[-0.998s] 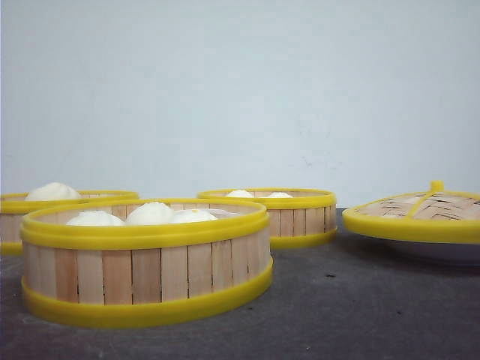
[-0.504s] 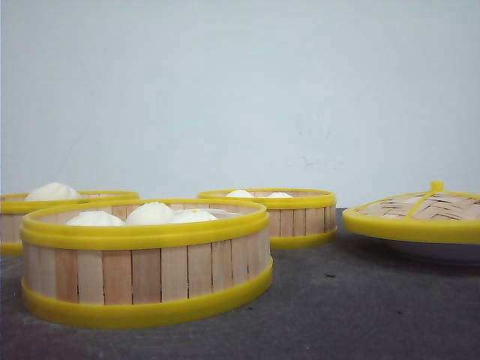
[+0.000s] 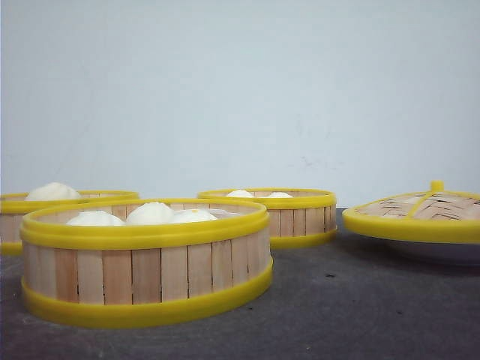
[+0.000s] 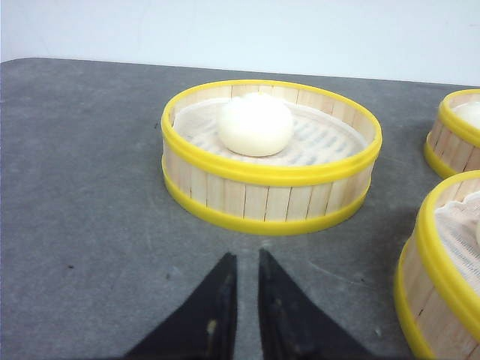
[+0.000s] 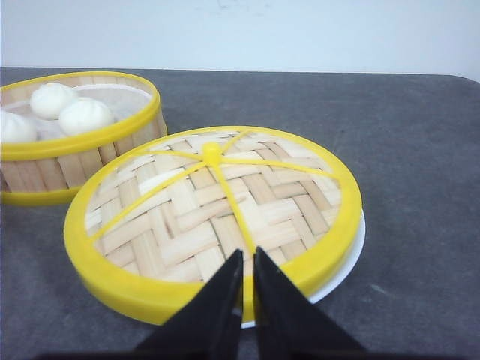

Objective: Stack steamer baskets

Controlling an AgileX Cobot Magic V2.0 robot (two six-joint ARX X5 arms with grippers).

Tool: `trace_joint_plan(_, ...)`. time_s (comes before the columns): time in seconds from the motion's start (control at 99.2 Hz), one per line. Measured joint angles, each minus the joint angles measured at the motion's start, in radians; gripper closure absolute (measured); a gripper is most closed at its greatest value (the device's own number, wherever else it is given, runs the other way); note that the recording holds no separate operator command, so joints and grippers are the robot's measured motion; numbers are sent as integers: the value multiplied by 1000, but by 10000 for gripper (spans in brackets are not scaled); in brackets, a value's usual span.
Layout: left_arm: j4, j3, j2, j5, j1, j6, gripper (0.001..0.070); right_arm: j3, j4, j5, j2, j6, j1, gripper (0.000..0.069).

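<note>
Grey table (image 3: pixel 360 315), steamer baskets (image 3: pixel 146 259) unmoved

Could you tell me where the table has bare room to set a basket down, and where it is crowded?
Bare grey table lies beyond the single-bun basket, on the side away from the others. Another free patch lies between the nearest basket and the woven lid on its white plate. The three baskets, including the rear basket, sit crowded together.

Evenly lit, soft and diffuse from above; only faint shadows under the baskets (image 3: pixel 146 262) and the lid (image 5: pixel 214 217) on the grey table (image 4: pixel 82 187). No hard glare. Slightly grainy and soft in the front view; black fingertips (image 4: pixel 217 315) blurred at lower centre of wrist views
</note>
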Motion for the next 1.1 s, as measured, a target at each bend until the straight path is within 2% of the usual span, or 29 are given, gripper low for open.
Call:
trace_joint_plan(0.212, 9, 0, 0, 2, 0, -78, 685, 0, 3, -6, 0, 38, 0, 672)
trace_joint_plan(0.333, 31, 10, 0, 24, 0, -158, 685, 20, -11, -7, 1, 106, 0, 681)
trace_joint_plan(0.474, -7, 115, 19, 52, 0, -269, 685, 163, -19, -32, 31, 203, 0, 682)
trace_joint_plan(0.605, -61, 277, 82, 55, 0, -299, 685, 364, -76, -50, 129, 229, 0, 682)
trace_joint_plan(0.676, -127, 366, 145, 58, 0, -289, 685, 473, -159, -51, 212, 221, 0, 682)
trace_joint_plan(0.726, -188, 438, 203, 76, 0, -261, 685, 558, -240, -51, 286, 199, 0, 682)
trace_joint_plan(0.908, -396, 687, 409, 134, 0, -116, 685, 802, -454, -51, 509, 86, 0, 682)
trace_joint_plan(1.099, -511, 812, 584, 136, 0, 12, 686, 850, -533, -51, 684, 21, 0, 682)
